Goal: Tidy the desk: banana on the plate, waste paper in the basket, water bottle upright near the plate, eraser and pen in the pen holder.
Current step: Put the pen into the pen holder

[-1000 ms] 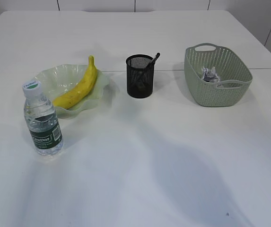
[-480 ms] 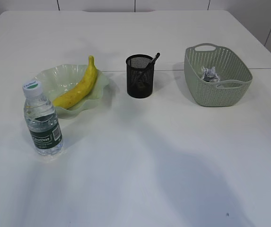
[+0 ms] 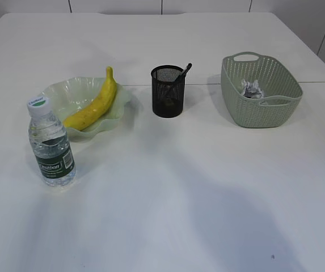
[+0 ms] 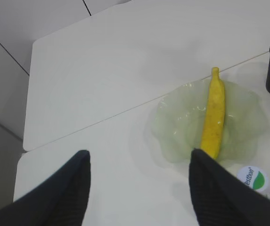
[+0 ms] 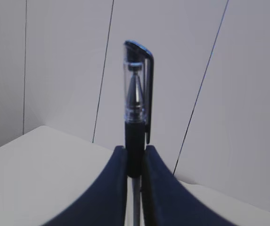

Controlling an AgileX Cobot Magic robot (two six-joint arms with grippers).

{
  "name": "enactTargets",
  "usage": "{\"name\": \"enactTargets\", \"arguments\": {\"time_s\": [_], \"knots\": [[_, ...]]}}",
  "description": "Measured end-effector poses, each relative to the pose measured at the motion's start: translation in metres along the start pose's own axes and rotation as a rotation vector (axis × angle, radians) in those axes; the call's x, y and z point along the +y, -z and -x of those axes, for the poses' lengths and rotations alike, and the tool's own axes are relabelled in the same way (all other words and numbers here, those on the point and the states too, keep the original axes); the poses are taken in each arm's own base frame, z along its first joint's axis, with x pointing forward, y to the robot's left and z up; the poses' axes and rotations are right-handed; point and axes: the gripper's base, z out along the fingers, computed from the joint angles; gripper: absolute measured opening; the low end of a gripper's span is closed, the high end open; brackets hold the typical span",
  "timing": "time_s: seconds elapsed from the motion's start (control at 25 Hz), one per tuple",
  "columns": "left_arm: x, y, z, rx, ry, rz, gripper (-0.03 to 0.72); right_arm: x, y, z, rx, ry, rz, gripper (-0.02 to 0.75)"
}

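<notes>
Yellow against pale green in the exterior view: shows the banana (image 3: 94, 105) lying along the plate (image 3: 60, 90), left of the pen holder (image 3: 167, 93). Shows the water bottle (image 3: 50, 144) upright with its cap on, also left of the pen holder and nearer the camera, just beside the plate's front rim. Puts the basket (image 3: 261, 110) to the right of the pen holder, well apart, with the waste paper (image 3: 252, 89) crumpled inside. Catches a slim dark stick (image 3: 185, 71) leaning out over the pen holder's rim, likely a pen already stowed. Cannot tell through the mesh whether the eraser is in there. Finds no arm over the tabletop (image 3: 179, 187) and nothing loose on it.

From the left wrist view: looks down on banana, plate and bottle cap, with the pen holder cut by the right edge. Shows the left gripper (image 4: 139, 160) with jaws spread wide apart and nothing between them, raised above the tabletop to the left of the pen holder.

From the right wrist view: shows the right gripper (image 5: 134, 155) with jaws pressed together on a pen (image 5: 137, 94), clamped at the dark barrel, clear-capped end standing up beyond the tips. Faces wall panels and the tabletop's far edge only, so cannot place it relative to the pen holder.

Reads as nearly finished: banana, paper and bottle appear done. Leaves the held pen to go into the pen holder, and the eraser to confirm.
</notes>
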Motion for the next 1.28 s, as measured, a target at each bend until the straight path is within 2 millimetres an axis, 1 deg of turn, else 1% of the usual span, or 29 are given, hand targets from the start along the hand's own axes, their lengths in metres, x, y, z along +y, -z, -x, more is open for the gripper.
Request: {"name": "enactTargets", "arguments": {"time_s": [0.2,0.32,0.48,0.72,1.04,1.16,1.28], "knots": [[0.000,0.000,0.000,0.000,0.001,0.000,0.465,0.002,0.001,0.001,-0.002,-0.026,0.026,0.042],[0.000,0.000,0.000,0.000,0.001,0.000,0.465,0.001,0.006,0.006,-0.013,-0.038,0.033,0.042],[0.000,0.000,0.000,0.000,0.001,0.000,0.465,-0.003,0.020,0.019,-0.036,-0.034,0.040,0.042],[0.000,0.000,0.000,0.000,0.001,0.000,0.465,-0.010,0.048,0.044,-0.088,-0.032,0.063,0.042],[0.000,0.000,0.000,0.000,0.001,0.000,0.465,-0.021,0.086,0.071,-0.136,-0.031,0.066,0.042],[0.000,0.000,0.000,0.000,0.001,0.000,0.465,-0.027,0.107,0.084,-0.163,-0.027,0.072,0.042],[0.000,0.000,0.000,0.000,0.001,0.000,0.465,-0.034,0.134,0.099,-0.199,-0.018,0.065,0.042]]}}
